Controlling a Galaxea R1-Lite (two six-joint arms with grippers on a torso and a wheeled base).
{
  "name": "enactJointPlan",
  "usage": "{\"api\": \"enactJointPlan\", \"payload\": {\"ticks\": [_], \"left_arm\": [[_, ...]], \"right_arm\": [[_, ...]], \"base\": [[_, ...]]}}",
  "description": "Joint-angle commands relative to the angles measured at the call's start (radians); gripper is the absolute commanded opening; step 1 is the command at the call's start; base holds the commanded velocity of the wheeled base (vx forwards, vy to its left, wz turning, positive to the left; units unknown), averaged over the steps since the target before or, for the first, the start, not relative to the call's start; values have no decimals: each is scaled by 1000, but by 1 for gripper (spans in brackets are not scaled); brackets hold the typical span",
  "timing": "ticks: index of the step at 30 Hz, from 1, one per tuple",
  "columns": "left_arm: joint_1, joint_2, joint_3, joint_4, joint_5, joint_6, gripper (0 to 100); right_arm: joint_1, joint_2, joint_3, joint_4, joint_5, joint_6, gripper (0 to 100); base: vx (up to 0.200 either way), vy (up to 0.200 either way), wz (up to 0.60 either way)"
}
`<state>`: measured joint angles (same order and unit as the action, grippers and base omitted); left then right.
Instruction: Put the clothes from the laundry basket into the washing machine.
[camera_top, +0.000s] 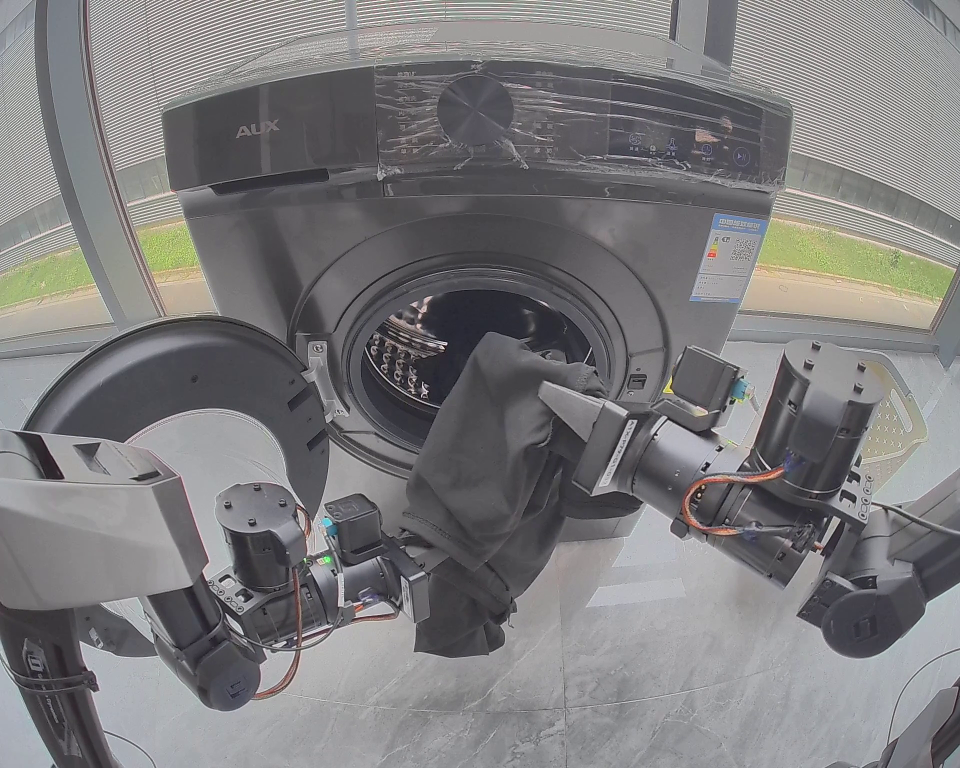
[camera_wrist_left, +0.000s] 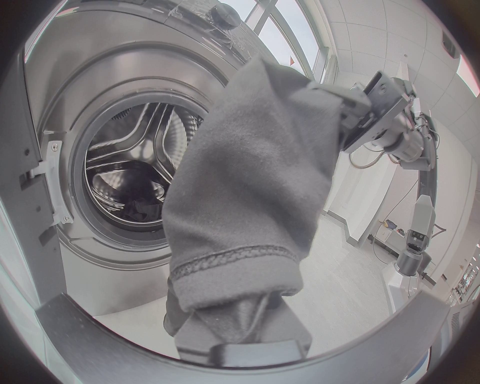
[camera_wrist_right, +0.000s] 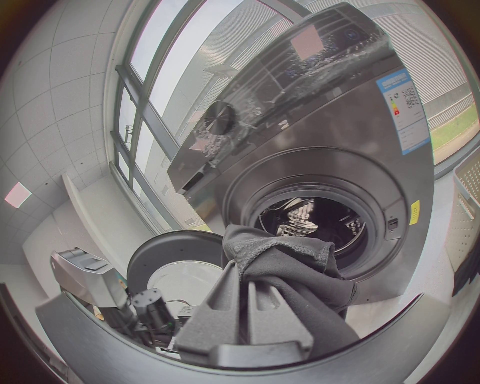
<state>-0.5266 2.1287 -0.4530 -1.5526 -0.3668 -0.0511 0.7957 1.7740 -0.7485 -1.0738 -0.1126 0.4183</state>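
Observation:
A black garment (camera_top: 490, 480) hangs in front of the washing machine's (camera_top: 470, 200) open drum (camera_top: 410, 350), held by both grippers. My right gripper (camera_top: 552, 398) is shut on its upper edge at the drum's mouth; in the right wrist view the fingers (camera_wrist_right: 265, 315) pinch the hemmed cloth (camera_wrist_right: 300, 280). My left gripper (camera_top: 430, 565) is shut on the garment's lower part, below and left of the opening; in the left wrist view the cloth (camera_wrist_left: 250, 200) drapes over that gripper (camera_wrist_left: 242, 322). Dark clothes (camera_wrist_left: 132, 197) lie inside the drum.
The round door (camera_top: 170, 400) stands swung open to the left, just above my left arm. A white perforated laundry basket (camera_top: 895, 420) sits on the floor right of the machine, behind my right arm. Grey marble floor (camera_top: 620, 660) lies open in front.

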Motion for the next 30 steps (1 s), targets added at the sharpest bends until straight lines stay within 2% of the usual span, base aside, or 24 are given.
{"api": "enactJointPlan", "payload": {"ticks": [1, 6, 7, 10, 11, 12, 14, 19, 23, 27, 30], "left_arm": [[-3, -72, 46, -3, 2, 2, 0], [-20, -75, 69, -3, 14, 5, 0], [-26, -75, 71, -3, 19, 7, 0], [-35, -81, 74, -3, 29, 7, 0], [-43, -93, 73, -3, 31, 2, 0], [-43, -93, 73, -3, 31, 2, 0], [-56, -101, 73, -1, 32, -3, 0], [-58, -93, 73, -1, 32, -3, 0], [-59, -87, 79, -1, 32, -3, 0], [-59, -81, 89, -1, 31, 0, 0], [-59, -79, 92, -1, 29, -3, 0]], "right_arm": [[-33, 4, 17, 3, 1, -1, 0], [-32, 2, 31, 6, -1, 0, 0], [-33, 2, 32, 9, -1, 0, 100], [-59, 7, 61, 43, -2, -4, 100], [-78, 8, 92, 69, 1, -26, 100], [-78, 8, 92, 69, 1, -26, 100], [-86, 8, 147, 74, 5, -79, 100], [-92, 28, 261, 81, 7, -150, 100], [-98, 64, 325, 66, 7, -165, 100], [-99, 74, 337, 63, 11, -164, 100], [-87, 85, 337, 38, 37, -177, 100]], "base": [[0, 0, 0], [0, 0, 0], [0, 0, 0], [0, 0, 0], [0, 0, 0], [0, 0, 0], [0, 0, 0], [0, 0, 0], [0, 0, 0], [0, 0, 0], [0, 0, 0]]}}
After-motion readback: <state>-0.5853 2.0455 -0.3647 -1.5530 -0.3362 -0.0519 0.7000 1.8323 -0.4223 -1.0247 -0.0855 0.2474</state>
